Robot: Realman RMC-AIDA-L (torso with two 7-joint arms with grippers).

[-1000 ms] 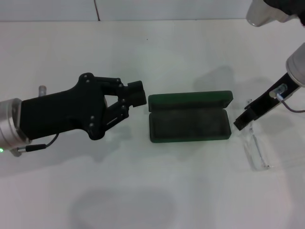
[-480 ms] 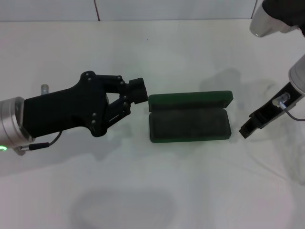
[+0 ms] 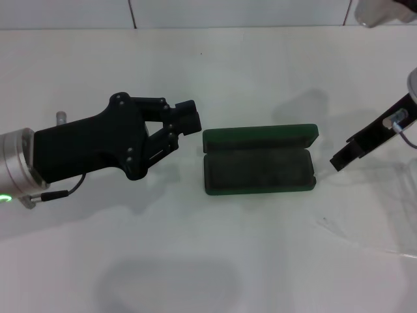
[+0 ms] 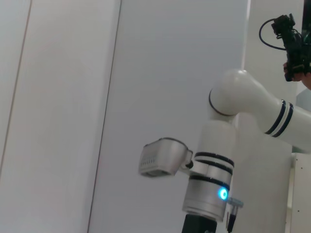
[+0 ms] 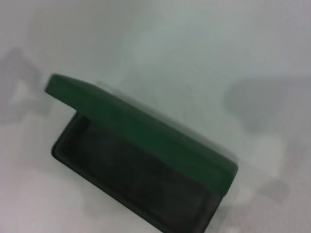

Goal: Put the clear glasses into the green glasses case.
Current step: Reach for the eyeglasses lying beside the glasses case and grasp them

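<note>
- Green glasses case (image 3: 259,161): lies open at the centre of the white table (image 3: 195,261), lid upright along the far edge, dark lining bare; no lettering readable.
- Clear glasses: cannot be made out.
- Left gripper (image 3: 186,124): hovers just left of the case, fingertips together, holding nothing.
- Right gripper (image 3: 343,158): near the case's right end; finger state cannot be told.

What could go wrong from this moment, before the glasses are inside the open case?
The left gripper hangs close to the left end of the green glasses case and might push it. The clear glasses are almost invisible here, so I cannot tell whether the right gripper holds them; they might slip. The raised lid could catch them on the way in.
</note>
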